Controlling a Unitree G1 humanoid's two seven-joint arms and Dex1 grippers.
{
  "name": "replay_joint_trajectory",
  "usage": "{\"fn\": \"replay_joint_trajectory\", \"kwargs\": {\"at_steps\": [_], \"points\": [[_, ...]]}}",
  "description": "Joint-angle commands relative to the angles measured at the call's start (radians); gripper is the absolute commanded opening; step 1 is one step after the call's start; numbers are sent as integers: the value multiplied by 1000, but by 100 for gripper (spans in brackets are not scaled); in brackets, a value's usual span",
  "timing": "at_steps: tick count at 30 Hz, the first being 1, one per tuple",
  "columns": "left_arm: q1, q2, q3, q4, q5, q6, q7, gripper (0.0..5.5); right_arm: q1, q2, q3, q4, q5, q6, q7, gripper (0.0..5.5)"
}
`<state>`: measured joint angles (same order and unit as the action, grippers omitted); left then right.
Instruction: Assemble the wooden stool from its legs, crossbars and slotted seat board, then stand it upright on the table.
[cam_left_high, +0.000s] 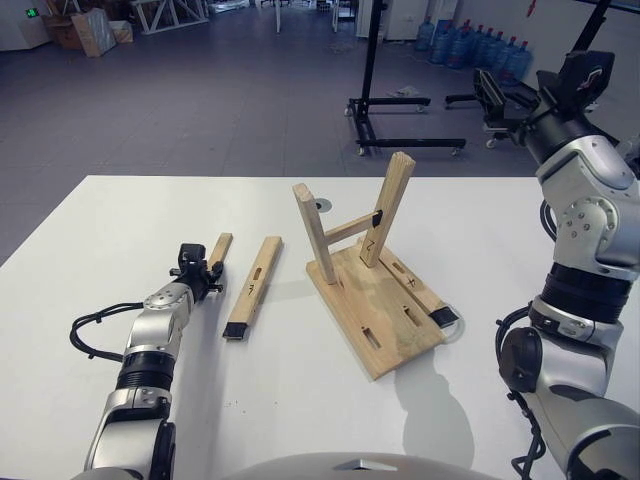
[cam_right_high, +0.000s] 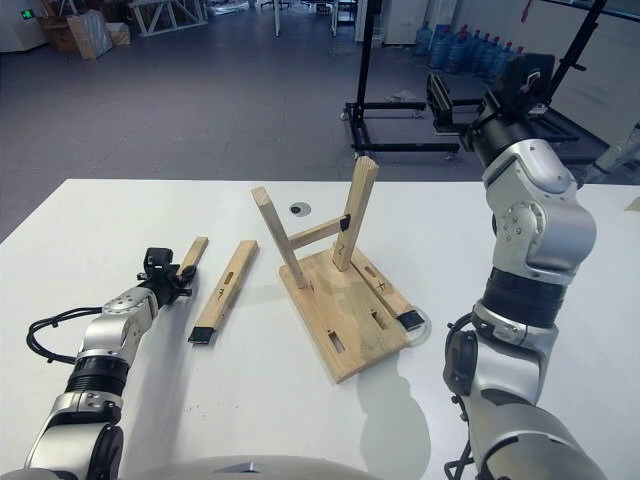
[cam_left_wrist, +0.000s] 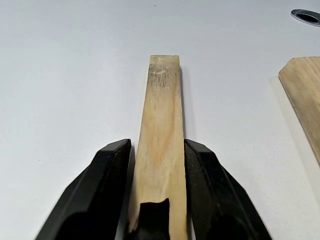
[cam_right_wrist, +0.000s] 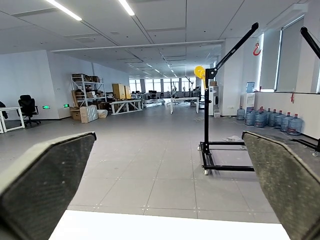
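Note:
The slotted seat board (cam_left_high: 385, 318) lies flat on the white table (cam_left_high: 120, 230). Two legs (cam_left_high: 387, 208) stand tilted in it, joined by a crossbar (cam_left_high: 345, 230). Another piece with a black end (cam_left_high: 428, 297) lies along the board's right edge. To the left of the board, a slotted leg (cam_left_high: 253, 285) lies loose. Left of that lies a plain wooden crossbar (cam_left_high: 219, 249); my left gripper (cam_left_high: 203, 272) is shut on its near end. In the left wrist view the fingers (cam_left_wrist: 107, 185) hug the crossbar (cam_left_wrist: 160, 125) on both sides. My right gripper (cam_right_wrist: 167, 140) is open and held high above the table's right side, holding nothing.
A round cable hole (cam_left_high: 322, 204) sits in the table behind the board. A black wheeled stand (cam_left_high: 375, 90) and water bottles (cam_left_high: 480, 45) are on the floor beyond the table. The slotted leg (cam_left_wrist: 302, 100) lies close beside the left gripper.

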<state>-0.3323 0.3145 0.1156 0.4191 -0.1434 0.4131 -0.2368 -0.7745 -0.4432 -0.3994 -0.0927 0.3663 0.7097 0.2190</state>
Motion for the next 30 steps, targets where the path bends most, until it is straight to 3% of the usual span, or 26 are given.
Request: {"fn": "replay_joint_trajectory", "kwargs": {"at_steps": [1, 12, 16, 20, 24, 30], "points": [[19, -14, -23, 18, 14, 45, -5, 128, 16, -1, 2, 0, 12, -6, -11, 540], [-136, 98, 29, -118, 24, -16, -10, 128, -3, -17, -30, 50, 32, -41, -21, 540], [-339, 194, 85, -199, 35, -265, -28, 128, -116, -70, -126, 176, 99, -48, -33, 540], [-447, 192, 25, -273, 7, -455, -157, 128, -350, -62, -246, 284, 382, 205, -53, 540], [-505, 83, -28, -292, -88, -454, -227, 128, -498, 163, -268, 290, 750, 482, -159, 540], [-489, 11, -45, -342, -165, -392, -256, 128, -425, 360, -224, 245, 965, 500, -339, 540]]}}
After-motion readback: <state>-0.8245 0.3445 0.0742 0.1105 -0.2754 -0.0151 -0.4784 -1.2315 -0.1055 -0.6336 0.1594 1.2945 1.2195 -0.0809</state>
